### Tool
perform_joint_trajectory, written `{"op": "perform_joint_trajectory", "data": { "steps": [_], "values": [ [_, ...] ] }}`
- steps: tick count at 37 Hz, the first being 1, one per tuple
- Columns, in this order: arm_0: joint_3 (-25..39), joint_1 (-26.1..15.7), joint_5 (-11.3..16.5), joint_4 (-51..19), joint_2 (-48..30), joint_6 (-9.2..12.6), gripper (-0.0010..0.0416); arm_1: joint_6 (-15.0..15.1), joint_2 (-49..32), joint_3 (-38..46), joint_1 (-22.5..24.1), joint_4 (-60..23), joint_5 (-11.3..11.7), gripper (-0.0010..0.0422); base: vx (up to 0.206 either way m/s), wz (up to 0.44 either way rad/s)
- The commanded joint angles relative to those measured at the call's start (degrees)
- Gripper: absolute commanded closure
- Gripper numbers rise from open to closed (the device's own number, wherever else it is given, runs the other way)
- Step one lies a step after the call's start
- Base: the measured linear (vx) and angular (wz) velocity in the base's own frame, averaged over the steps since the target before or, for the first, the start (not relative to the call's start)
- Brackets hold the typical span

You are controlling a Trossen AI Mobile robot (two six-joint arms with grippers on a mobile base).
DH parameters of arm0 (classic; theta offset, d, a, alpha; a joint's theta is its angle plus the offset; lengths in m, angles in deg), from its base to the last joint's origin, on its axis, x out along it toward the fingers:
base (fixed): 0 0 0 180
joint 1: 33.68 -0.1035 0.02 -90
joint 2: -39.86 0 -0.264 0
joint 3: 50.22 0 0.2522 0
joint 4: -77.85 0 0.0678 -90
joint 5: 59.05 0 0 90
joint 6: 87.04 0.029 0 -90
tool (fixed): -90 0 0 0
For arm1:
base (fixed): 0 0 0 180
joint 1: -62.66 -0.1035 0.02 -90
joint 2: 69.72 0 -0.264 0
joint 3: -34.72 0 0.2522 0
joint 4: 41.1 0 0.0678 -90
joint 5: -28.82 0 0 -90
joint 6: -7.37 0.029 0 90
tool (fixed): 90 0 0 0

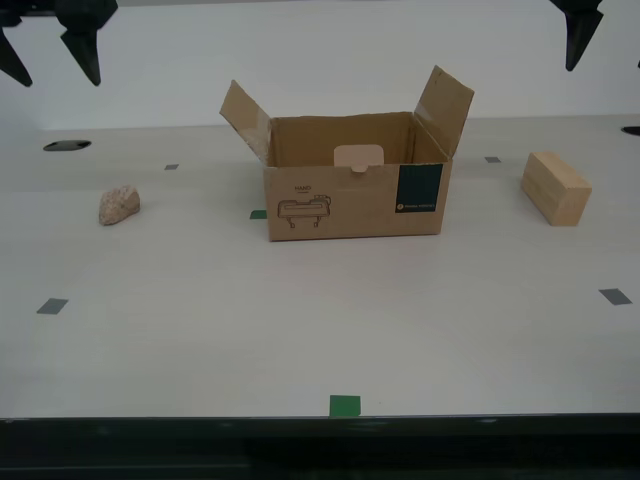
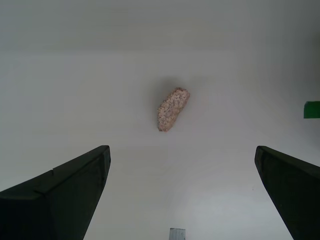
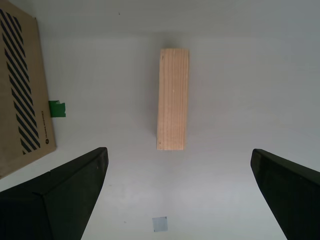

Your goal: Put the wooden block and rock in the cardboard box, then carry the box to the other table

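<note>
The cardboard box [image 1: 355,195] stands open in the middle of the off-white desk, flaps up, and nothing shows inside it. Its striped side [image 3: 20,90] also appears in the first wrist view. The rock [image 1: 119,205] lies toward the exterior view's left, apart from the box. My second gripper [image 1: 52,72] hangs high above it, open and empty [image 2: 182,170], looking down on the rock [image 2: 172,109]. The wooden block [image 1: 556,187] rests toward the exterior view's right. My first gripper [image 1: 605,50] hovers open and empty [image 3: 180,175] over the wooden block [image 3: 173,98]. The other table is out of view.
Grommet holes [image 1: 66,145] [image 1: 631,130] sit near the desk's far side. Grey tape squares [image 1: 52,306] [image 1: 615,296] and a green one [image 1: 344,405] mark the surface. The desk's front edge [image 1: 320,420] runs along the bottom of the exterior view.
</note>
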Motion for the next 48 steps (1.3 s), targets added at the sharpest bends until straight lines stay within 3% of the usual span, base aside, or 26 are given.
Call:
{"op": "perform_joint_trajectory", "data": {
  "steps": [1,11,22,32,40,48],
  "values": [
    [-2.3,0.0,0.0,1.9,0.0,-0.1,0.0007,0.3,-2.7,0.0,0.0,0.7,0.1,0.0016,0.000,0.000],
    [-7.7,0.0,0.0,3.2,0.0,0.0,0.0007,1.1,-8.0,0.0,0.0,4.3,0.1,0.0016,0.000,0.000],
    [-7.6,0.0,0.2,2.9,0.0,0.7,0.0008,1.1,-11.8,-0.1,0.0,6.8,0.1,0.0016,0.000,0.000],
    [-1.7,0.0,0.3,2.0,-2.1,1.4,0.0007,1.1,-12.5,-1.0,0.0,7.6,0.1,0.0016,0.000,0.000],
    [7.5,0.0,0.3,-3.7,-11.4,1.7,0.0014,1.1,-12.5,-1.0,0.0,7.4,0.1,0.0016,0.000,0.000],
    [11.9,0.0,0.3,-4.1,-18.2,1.7,0.0028,1.1,-12.5,-1.0,0.0,7.1,0.1,0.0016,0.000,0.000]
  ]
}}
